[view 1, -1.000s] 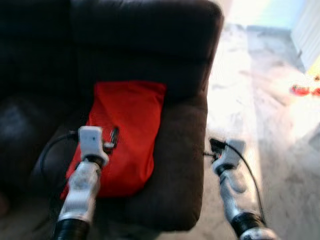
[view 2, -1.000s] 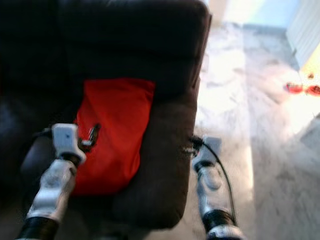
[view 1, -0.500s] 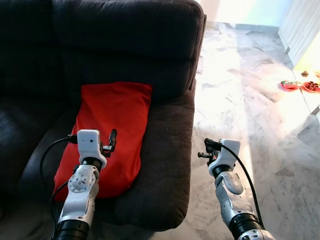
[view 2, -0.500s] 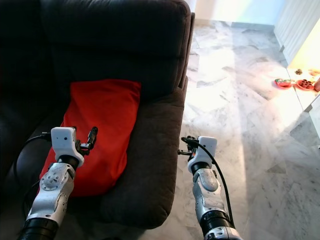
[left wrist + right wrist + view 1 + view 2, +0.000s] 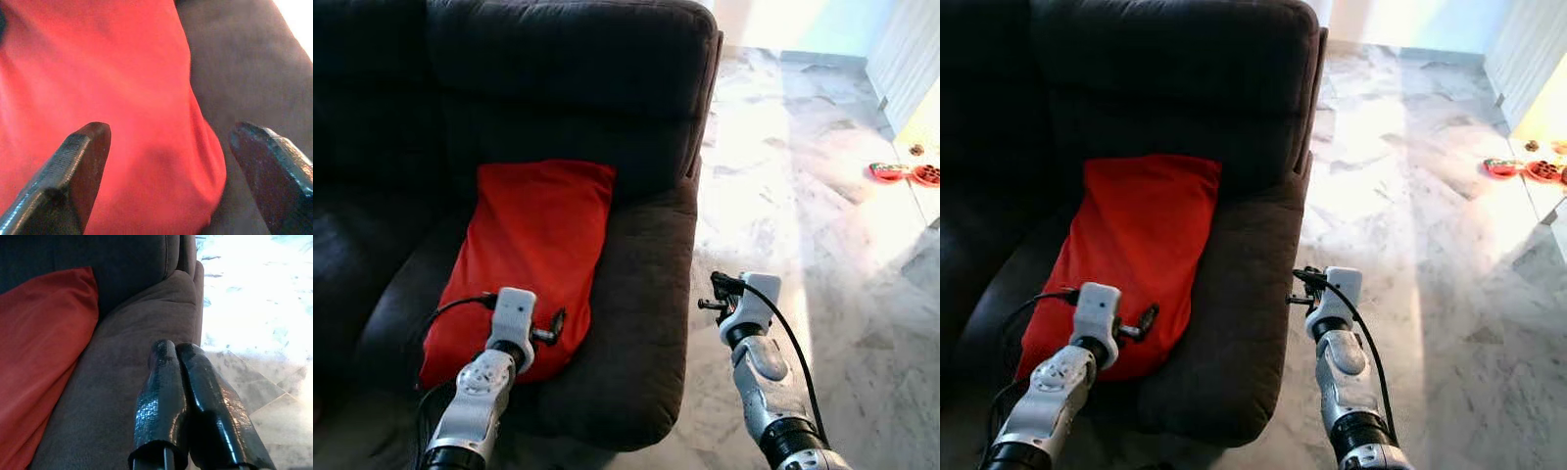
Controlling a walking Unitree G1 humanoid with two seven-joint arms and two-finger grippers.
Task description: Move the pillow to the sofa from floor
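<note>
The red pillow (image 5: 536, 250) lies lengthwise on the seat of the dark grey sofa (image 5: 646, 294), its far end leaning against the backrest. My left gripper (image 5: 555, 324) hovers over the pillow's near right corner. In the left wrist view its fingers (image 5: 80, 161) stand wide apart, open, with the red pillow (image 5: 122, 98) below them and nothing held. My right gripper (image 5: 709, 293) hangs beside the sofa's right armrest, over the floor. Its two fingers (image 5: 168, 377) are pressed together, shut on nothing.
A pale marble floor (image 5: 803, 196) stretches to the right of the sofa. Two red bowls (image 5: 891, 173) sit on it at the far right near a white wall. The sofa's left seat (image 5: 352, 245) lies in dark shade.
My left gripper has dropped back from the pillow's middle to its near right corner. The right arm has moved too. The view shifted slightly.
</note>
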